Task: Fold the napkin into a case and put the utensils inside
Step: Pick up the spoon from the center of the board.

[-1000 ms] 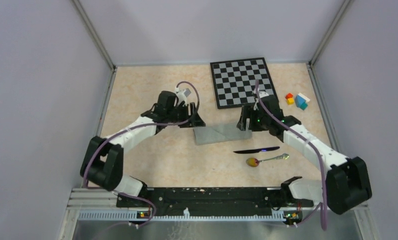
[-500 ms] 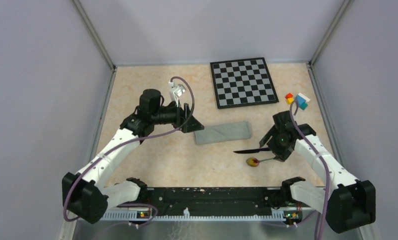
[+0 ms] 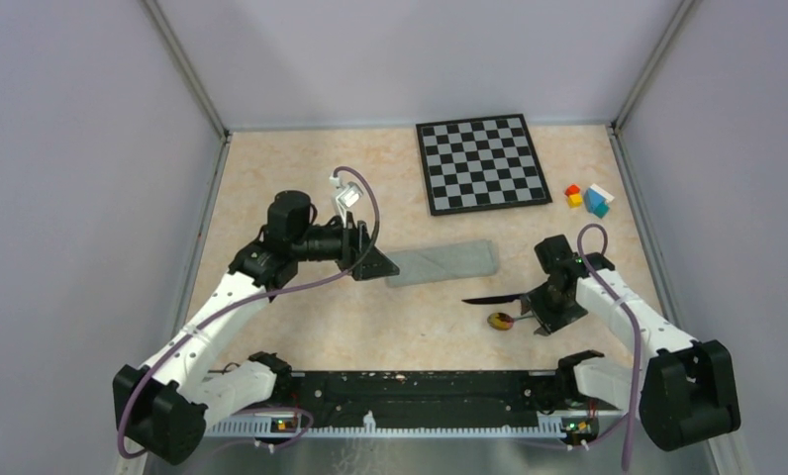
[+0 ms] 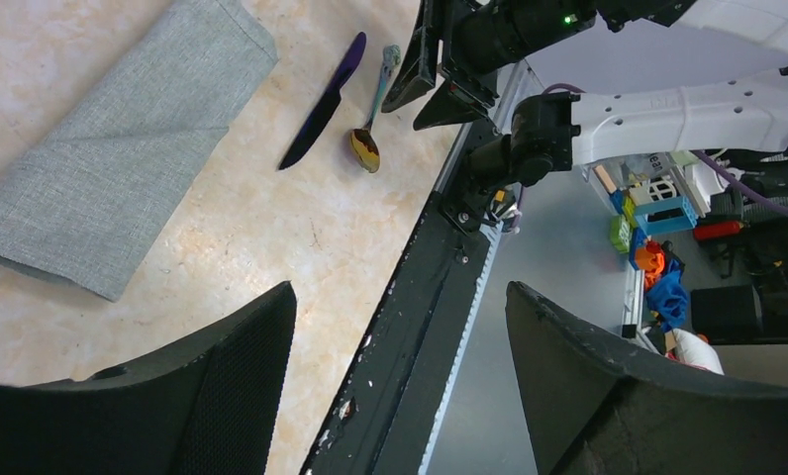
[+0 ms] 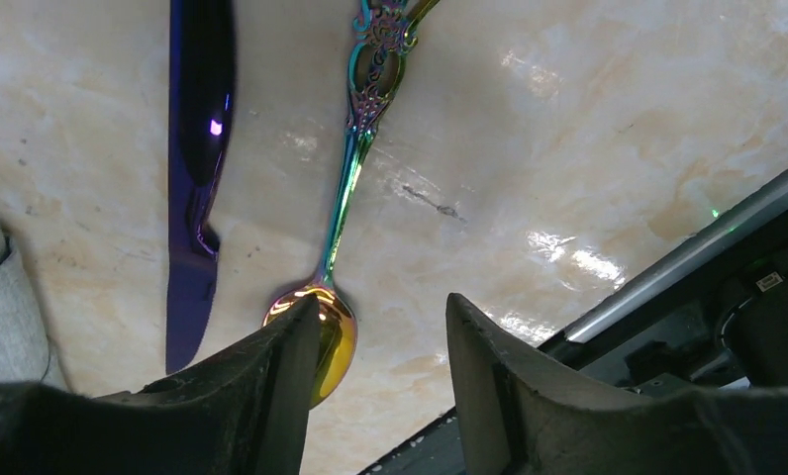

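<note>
While the napkin (image 3: pixel 442 262) lies folded mid-surface, loading seems in hand: the right claw (image 5: pixel 382 302), half spread and empty, hangs over the spoon (image 5: pixel 345 198) beside the knife (image 5: pixel 197 148), toward the near edge. The left claw (image 4: pixel 400 292) gapes empty. Next, the right claw likely must pinch the spoon's thin handle.

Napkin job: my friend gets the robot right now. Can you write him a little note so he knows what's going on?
Left gripper: open, empty, beside the left end of the folded napkin.
Right gripper: jaws apart, empty, low over the handle of the spoon.
Folded napkin: a narrow flat rectangle mid-table.
Knife and spoon: side by side on the table, right of the napkin and nearer the arms.
Done: the folding.
Left: pick up spoon and knife, slide both inside the napkin.
</note>
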Tool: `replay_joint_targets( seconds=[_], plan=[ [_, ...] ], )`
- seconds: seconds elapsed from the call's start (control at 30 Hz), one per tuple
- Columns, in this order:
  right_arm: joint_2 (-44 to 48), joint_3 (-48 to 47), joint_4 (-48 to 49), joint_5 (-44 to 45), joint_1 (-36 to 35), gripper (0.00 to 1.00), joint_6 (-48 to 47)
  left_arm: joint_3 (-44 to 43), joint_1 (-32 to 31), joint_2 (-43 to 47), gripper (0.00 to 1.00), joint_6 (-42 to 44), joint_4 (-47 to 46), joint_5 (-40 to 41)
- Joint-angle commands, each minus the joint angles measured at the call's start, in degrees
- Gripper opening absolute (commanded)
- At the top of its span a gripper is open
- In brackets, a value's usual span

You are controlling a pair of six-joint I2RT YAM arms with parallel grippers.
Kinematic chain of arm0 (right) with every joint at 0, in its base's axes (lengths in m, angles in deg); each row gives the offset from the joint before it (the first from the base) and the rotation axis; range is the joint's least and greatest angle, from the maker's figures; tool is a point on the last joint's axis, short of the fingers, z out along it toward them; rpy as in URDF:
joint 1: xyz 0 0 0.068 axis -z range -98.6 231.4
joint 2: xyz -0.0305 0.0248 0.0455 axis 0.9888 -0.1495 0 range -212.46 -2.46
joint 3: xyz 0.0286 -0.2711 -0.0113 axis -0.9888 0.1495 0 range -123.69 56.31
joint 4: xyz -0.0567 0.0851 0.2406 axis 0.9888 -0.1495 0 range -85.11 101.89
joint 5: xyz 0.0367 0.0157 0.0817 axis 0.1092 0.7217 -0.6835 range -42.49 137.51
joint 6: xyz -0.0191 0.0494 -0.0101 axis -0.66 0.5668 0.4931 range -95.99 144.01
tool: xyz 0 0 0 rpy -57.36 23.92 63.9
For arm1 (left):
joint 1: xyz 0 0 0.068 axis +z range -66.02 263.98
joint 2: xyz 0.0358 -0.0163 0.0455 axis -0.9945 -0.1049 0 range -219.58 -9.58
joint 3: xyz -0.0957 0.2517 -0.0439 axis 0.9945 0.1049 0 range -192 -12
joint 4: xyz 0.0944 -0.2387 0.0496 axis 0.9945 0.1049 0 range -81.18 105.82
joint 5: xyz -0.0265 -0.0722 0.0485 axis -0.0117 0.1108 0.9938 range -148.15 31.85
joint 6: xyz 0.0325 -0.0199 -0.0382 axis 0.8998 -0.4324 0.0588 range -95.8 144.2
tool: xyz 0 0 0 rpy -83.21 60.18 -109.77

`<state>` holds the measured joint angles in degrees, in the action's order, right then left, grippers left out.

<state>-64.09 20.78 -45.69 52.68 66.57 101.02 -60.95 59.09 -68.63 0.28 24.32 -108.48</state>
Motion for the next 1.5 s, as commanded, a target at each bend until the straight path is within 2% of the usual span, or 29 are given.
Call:
replay_joint_targets(
  seconds=[0.0,0.37,0.6,0.67,0.87,1.0,1.1,1.2,1.27,1.33,1.47],
  plan=[
    [-3.1,-0.3,3.0,2.9,0.2,0.49,4.1,0.1,0.0,1.3,0.82,2.2,1.1,-0.8],
    [-11.7,-1.4,7.8,3.3,0.2,0.39,4.8,0.8,0.1,1.5,0.82,3.7,3.5,0.6],
    [-13.4,-0.2,7.2,3.1,0.2,0.16,7.4,1.0,0.2,2.3,0.82,3.6,3.7,1.6],
    [-12.7,0.9,7.3,2.6,0.3,0.02,8.0,1.1,0.1,2.8,0.82,3.4,3.7,2.0],
    [-4.4,0.7,3.4,6.2,0.2,0.00,5.9,1.9,0.2,4.5,0.82,2.9,4.3,3.3],
    [3.3,-1.9,2.9,9.8,0.2,0.00,-5.0,2.3,0.2,5.3,0.82,2.5,4.5,5.4],
    [5.7,-6.1,9.5,9.0,0.2,0.00,-22.6,3.2,0.4,5.7,0.82,1.4,4.2,8.9],
    [0.8,-13.3,14.8,-1.9,-0.4,0.00,-43.5,5.7,0.9,5.3,0.84,-1.8,2.1,12.4],
    [-4.3,-19.8,13.2,-4.9,-2.9,0.00,-54.7,8.0,1.6,4.1,0.85,-4.8,-0.7,13.6],
    [-9.7,-26.6,9.4,-2.1,-8.0,0.00,-65.2,10.6,3.2,2.0,0.85,-8.3,-4.2,12.0],
    [-20.0,-36.5,0.1,11.7,-17.8,0.00,-81.4,13.2,7.6,-5.3,0.83,-11.5,-9.4,6.2]
  ],
)
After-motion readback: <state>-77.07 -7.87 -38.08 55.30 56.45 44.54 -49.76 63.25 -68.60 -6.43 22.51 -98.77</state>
